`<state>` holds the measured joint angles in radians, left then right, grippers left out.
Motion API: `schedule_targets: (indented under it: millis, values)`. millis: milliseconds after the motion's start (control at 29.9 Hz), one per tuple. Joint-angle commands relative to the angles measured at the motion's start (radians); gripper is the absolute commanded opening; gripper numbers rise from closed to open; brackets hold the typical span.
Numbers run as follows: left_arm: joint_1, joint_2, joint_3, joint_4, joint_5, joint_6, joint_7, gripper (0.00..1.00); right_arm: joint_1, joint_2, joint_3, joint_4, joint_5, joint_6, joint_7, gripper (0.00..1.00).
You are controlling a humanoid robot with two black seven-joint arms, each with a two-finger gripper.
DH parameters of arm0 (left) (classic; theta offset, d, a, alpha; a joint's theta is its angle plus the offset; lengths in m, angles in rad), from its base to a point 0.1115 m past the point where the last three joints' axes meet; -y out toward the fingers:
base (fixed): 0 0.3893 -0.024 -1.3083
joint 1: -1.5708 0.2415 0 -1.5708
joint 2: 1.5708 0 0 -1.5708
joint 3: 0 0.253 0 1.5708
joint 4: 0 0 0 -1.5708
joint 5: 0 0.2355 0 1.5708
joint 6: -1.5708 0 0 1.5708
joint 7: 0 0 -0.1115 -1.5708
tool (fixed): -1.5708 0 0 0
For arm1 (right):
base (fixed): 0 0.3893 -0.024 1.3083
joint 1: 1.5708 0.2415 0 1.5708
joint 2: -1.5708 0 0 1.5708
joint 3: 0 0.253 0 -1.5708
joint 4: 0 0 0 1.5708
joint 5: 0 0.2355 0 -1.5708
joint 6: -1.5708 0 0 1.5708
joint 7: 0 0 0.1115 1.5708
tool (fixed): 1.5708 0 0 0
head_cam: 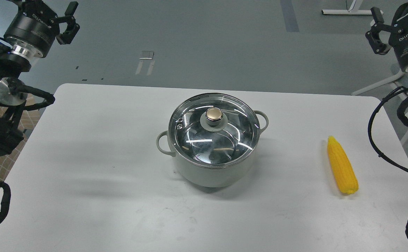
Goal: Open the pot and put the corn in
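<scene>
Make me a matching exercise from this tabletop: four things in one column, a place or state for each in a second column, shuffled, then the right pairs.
Column 1
1. pot
2. glass lid
3. corn
4. left gripper

Column 2
A. lying flat on the table, near its right edge
B. raised off the table at the far left, holding nothing
C. standing in the middle of the table, still covered
D. resting on the pot's rim, gold knob up

Pairs: 1-C, 2-D, 3-A, 4-B

Glossy glass lid (213, 134) – matt pot (204, 173), bumpy corn (342, 166), smooth table (95, 147)
</scene>
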<state>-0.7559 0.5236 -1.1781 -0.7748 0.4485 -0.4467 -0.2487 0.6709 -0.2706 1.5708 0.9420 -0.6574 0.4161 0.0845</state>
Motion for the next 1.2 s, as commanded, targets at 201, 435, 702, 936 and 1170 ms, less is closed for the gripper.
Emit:
schedule_targets:
  millis: [201, 435, 702, 936, 1170]
  values:
    - [0.007, 0.007, 0.002, -0.027, -0.001, 0.000, 0.000, 0.97, 0.013, -0.004, -0.002, -0.005, 0.001, -0.013, -0.002, 1.00]
    - [0.001, 0.012, -0.015, -0.018, -0.004, -0.003, -0.004, 0.98, 0.015, -0.006, 0.008, 0.000, 0.001, -0.005, -0.002, 1.00]
    - [0.006, 0.018, -0.006, -0.027, -0.025, -0.004, -0.004, 0.98, 0.012, -0.007, 0.008, 0.015, 0.001, 0.000, -0.002, 1.00]
    - [0.009, 0.019, -0.005, -0.029, -0.025, -0.001, -0.006, 0.98, 0.007, -0.004, 0.006, 0.017, 0.001, 0.000, -0.002, 1.00]
    - [0.027, 0.019, 0.000, -0.060, -0.007, 0.009, -0.004, 0.97, 0.001, 0.002, 0.006, 0.026, 0.001, -0.005, -0.002, 1.00]
